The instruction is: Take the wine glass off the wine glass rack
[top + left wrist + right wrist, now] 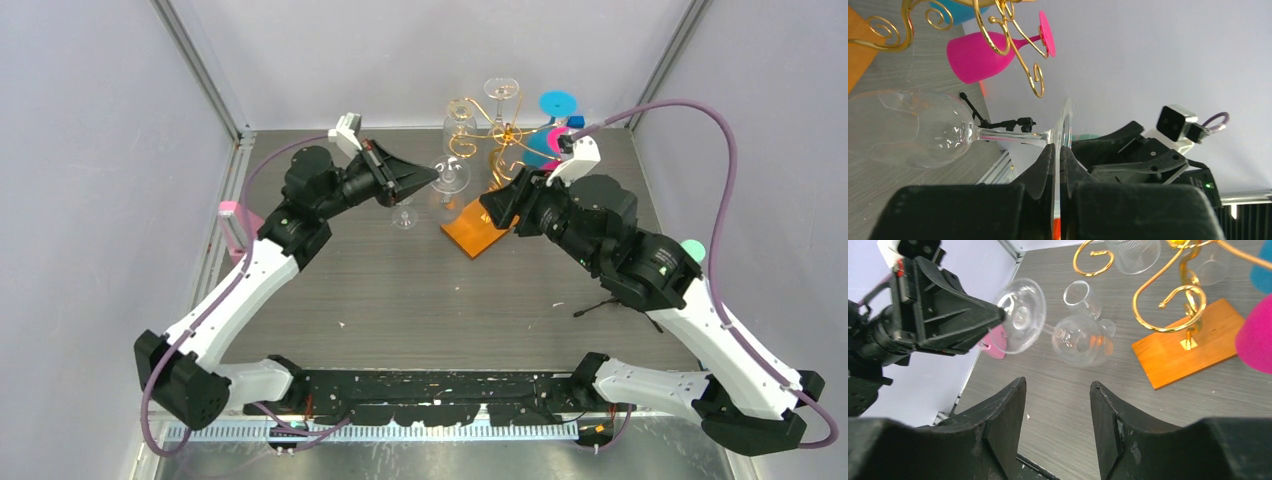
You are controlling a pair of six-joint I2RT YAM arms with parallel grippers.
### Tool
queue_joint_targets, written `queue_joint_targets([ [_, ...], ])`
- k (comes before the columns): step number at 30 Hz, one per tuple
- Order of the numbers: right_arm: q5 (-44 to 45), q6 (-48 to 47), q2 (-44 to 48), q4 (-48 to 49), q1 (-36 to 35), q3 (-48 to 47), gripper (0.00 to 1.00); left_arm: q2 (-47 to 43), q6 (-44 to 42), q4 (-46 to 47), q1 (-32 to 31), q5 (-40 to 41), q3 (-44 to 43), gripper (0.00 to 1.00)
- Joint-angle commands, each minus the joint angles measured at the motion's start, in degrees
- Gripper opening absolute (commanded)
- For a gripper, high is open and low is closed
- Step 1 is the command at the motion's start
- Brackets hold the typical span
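Wine glass point(918, 132), foot pinched in left fingers point(1044, 167), seemingly off rack point(1168, 357)

1. A robot lab cell — plain grey walls point(90, 150) are closing in the table point(420, 300).
2. Aluminium posts point(200, 68) are framing it.
3. Two arms point(245, 285) are sitting bolted at its edge — cables point(735, 175) trailing.

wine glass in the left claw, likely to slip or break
The wine glass looks thin with a slender stem, so probably fragile. The left claw pinches only its smooth foot, so it may slip. Held upside down, the bowl could lever it down.
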State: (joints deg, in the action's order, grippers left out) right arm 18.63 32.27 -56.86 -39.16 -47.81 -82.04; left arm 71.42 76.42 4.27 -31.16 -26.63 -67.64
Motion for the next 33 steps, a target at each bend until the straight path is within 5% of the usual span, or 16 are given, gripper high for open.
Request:
queue_joint_targets([
  [1,-4.9,2.9,1.1,8.1,0.0,3.5,0.60,-6.7,-0.8,-0.7,2.3,-0.8,1.0,0.00],
  [7,-13.0,4.9,3.3,18.2,0.0,11.1,0.76,-14.7,0.7,-6.3,7.4,-1.6,3.9,0.00],
  [15,-13.1,17.3,5.1,36.9,0.0,23.4,0.81,-20.5,11.2,-4.6,17.4,-9.2,7.4,0.00],
  [21,-11.8,29.7,4.5,53.0,-0.9,33.2,0.83,-25.0,16.0,-2.5,17.5,-8.9,8.2,0.00],
  [27,-21.9,8.5,1.2,53.8,-6.0,25.2,0.70,-28.7,14.8,-9.6,17.5,-8.7,7.0,0.00],
  [33,-21.1,-14.6,-1.6,48.6,-13.6,18.9,0.64,-32.6,15.0,-14.1,17.5,-7.8,9.2,0.00],
])
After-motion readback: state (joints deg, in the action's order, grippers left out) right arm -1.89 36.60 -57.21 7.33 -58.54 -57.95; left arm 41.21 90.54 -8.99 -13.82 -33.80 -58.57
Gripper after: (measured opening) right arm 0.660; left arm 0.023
